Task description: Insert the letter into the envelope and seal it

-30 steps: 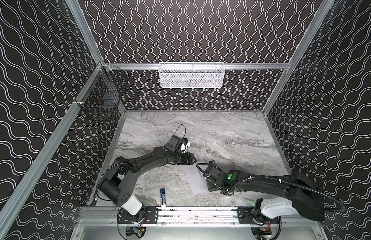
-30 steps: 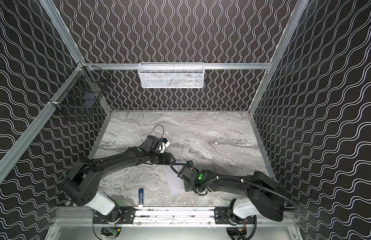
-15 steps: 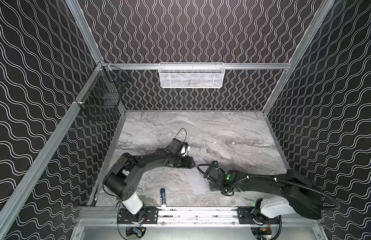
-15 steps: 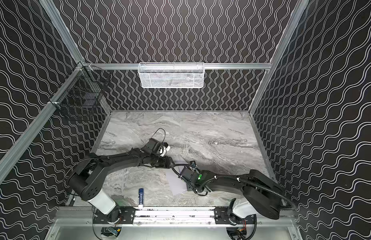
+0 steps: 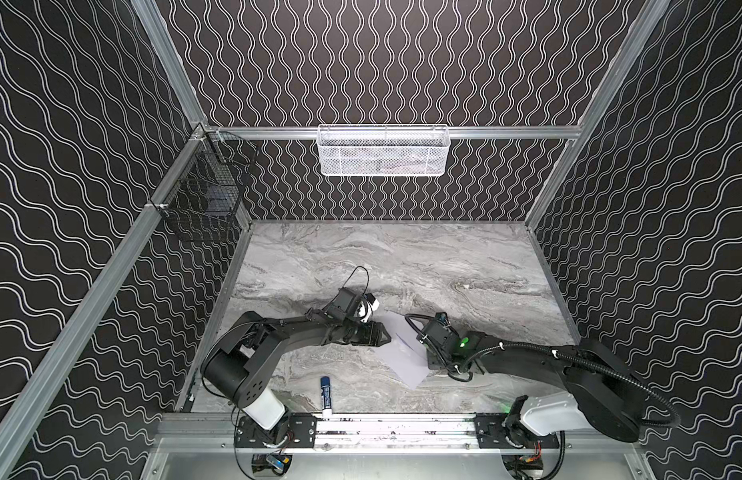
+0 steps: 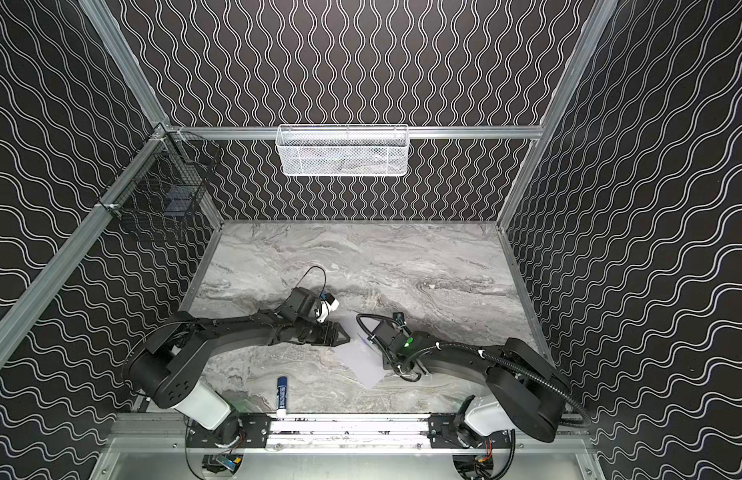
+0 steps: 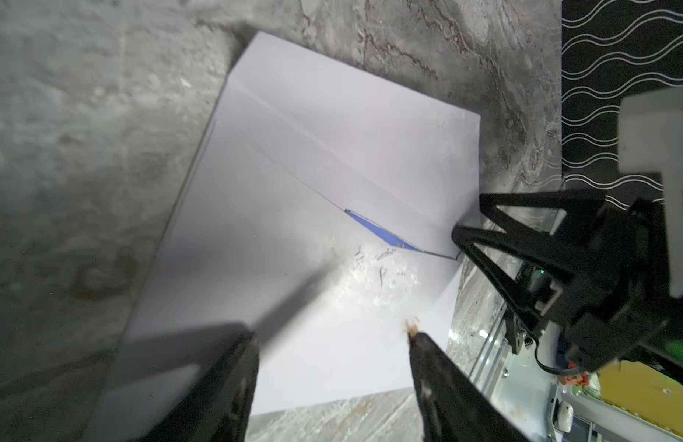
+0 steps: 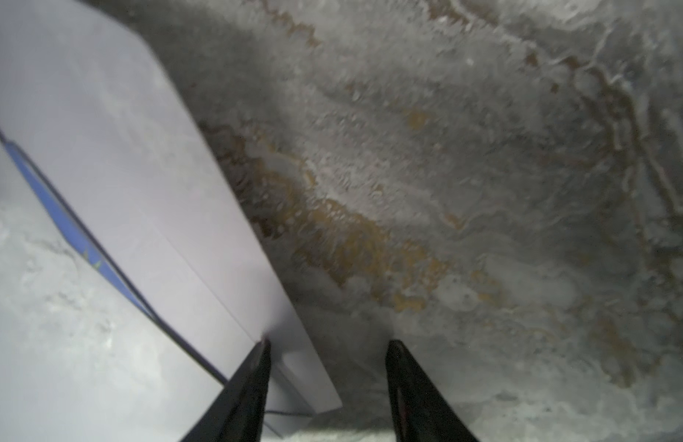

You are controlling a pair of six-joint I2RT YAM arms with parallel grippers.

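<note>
Step in hand: sealing. The letter (image 7: 382,233) is in the envelope (image 5: 402,353), and only a thin blue sliver of its border shows at the pocket mouth. The envelope lies flat on the bench (image 5: 402,266), between the two arms.

Left gripper (image 7: 332,333) hovers over the envelope body, jaws apart and holding nothing. Right gripper (image 8: 330,342) is low at the envelope's edge, jaws apart and gripping nothing. One fingertip (image 8: 263,348) sits on the paper corner and the other is over bare bench.

The flap looks unfolded and flat, though I cannot be sure. A shiny glue smear (image 7: 378,275) sits below the mouth.

The next move likely calls for folding the flap over the smear and pressing it, with one arm pinning the envelope.

The envelope is thin matte lavender paper with creases, and probably slides easily. The bench is grey marble-look and smooth. A blue-capped glue stick (image 5: 325,392) lies near the front rail, well apart.
</note>
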